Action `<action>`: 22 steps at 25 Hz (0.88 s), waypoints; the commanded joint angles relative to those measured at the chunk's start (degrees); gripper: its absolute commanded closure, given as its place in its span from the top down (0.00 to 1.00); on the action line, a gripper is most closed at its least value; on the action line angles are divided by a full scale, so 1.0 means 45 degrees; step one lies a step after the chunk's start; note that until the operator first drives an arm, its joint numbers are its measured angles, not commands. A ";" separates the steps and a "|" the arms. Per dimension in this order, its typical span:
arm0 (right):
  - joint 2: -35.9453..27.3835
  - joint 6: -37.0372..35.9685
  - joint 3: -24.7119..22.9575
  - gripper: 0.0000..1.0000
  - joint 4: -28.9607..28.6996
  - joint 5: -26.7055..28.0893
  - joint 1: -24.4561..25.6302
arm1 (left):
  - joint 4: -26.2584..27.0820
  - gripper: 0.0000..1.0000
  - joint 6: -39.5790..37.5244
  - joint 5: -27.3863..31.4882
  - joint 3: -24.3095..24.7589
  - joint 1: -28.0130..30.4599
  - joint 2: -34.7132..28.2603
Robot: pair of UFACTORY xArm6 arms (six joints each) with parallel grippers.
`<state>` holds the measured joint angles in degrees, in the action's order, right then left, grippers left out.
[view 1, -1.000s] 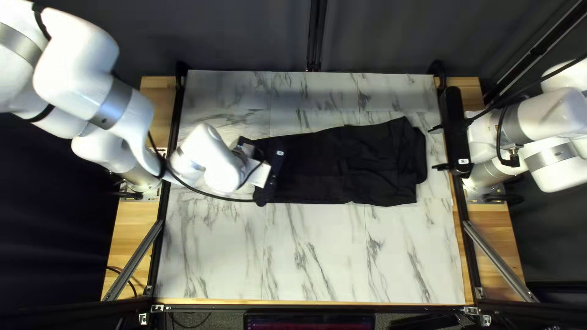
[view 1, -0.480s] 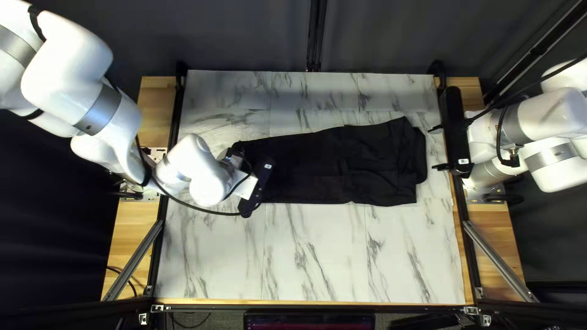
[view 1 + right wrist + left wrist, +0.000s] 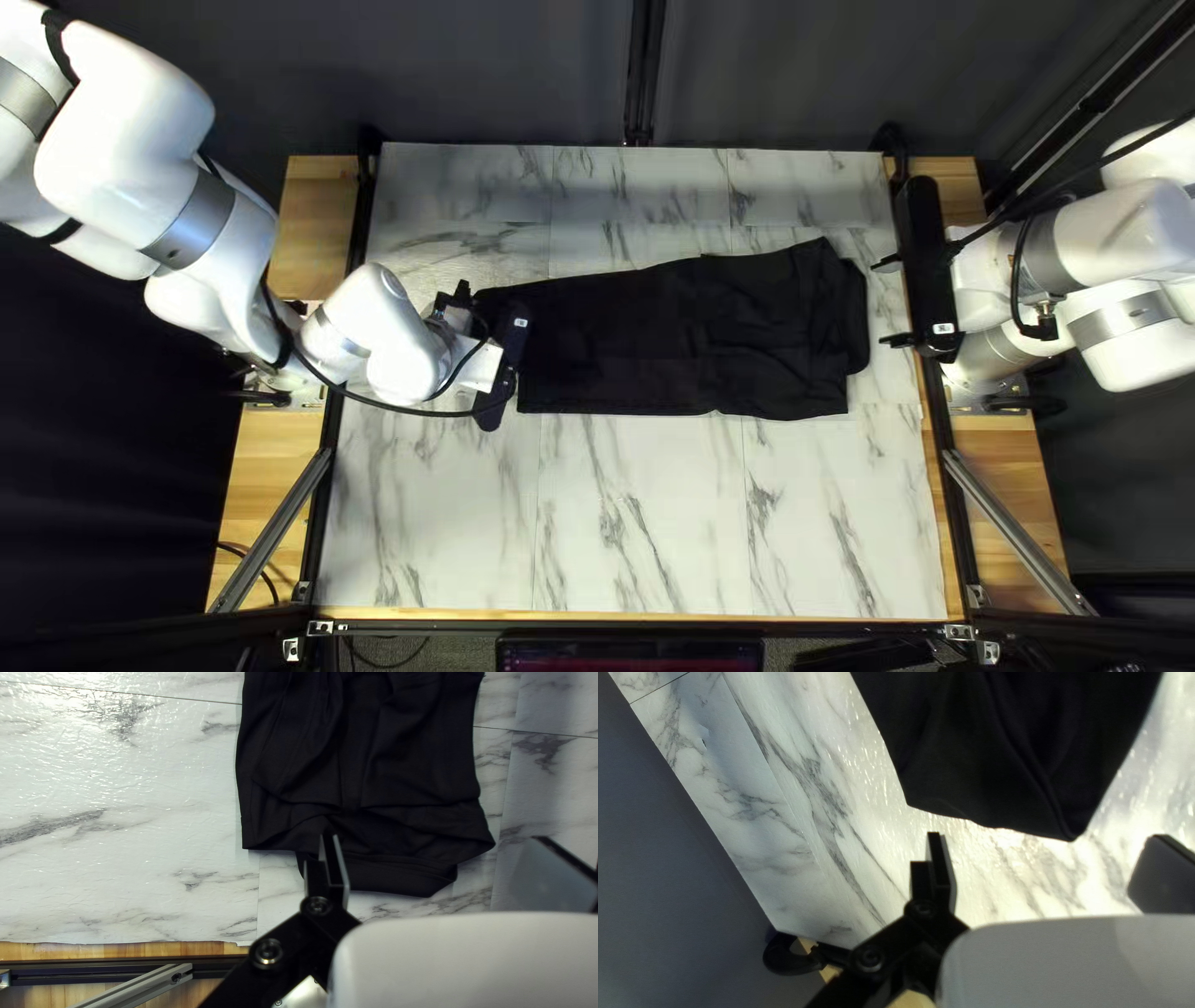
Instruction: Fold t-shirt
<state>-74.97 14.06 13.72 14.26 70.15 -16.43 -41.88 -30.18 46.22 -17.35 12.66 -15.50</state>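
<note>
The black t-shirt (image 3: 697, 336) lies as a long strip across the table, its right end rumpled in layers. At its left end my left gripper (image 3: 503, 367) hangs over the table, fingertips hidden from above. In the left wrist view the left gripper (image 3: 1047, 858) is open and holds nothing; the shirt's end (image 3: 996, 778) lies ahead of it. My right gripper (image 3: 886, 301) is beyond the shirt's right end. Through the right wrist view, the right gripper (image 3: 441, 862) shows open and empty, with the shirt's rumpled end (image 3: 374, 821) ahead and one finger overlapping its edge in view.
Marbled sheets (image 3: 635, 523) cover the table in front of the shirt and behind it. Dark rails (image 3: 342, 373) run along both sides, with wooden strips outside them. A cable (image 3: 411, 410) loops beside my left arm's wrist.
The left arm has drawn back leftward from above the shirt's left end, uncovering more of it. Neither the right arm nor the shirt's right part has visibly moved.
</note>
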 commanded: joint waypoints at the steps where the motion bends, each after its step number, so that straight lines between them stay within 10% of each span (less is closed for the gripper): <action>1: 0.0000 0.0000 0.0000 1.00 0.0000 0.0000 0.0000 | -0.0707 0.22 0.0004 -0.0610 -0.0156 -0.0822 0.0439; 3: 0.0000 0.0000 0.0000 1.00 0.0000 0.0000 0.0000 | -0.0869 0.01 0.0179 -0.0696 -0.0179 -0.1175 0.0559; 22: 0.0000 0.0000 0.0000 1.00 0.0000 0.0000 0.0000 | 0.0473 0.00 0.2351 0.1864 0.0521 -0.0937 -0.1699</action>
<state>-74.97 14.06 13.72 14.26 70.15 -16.43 -39.84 -20.36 54.28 -16.37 8.70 -21.00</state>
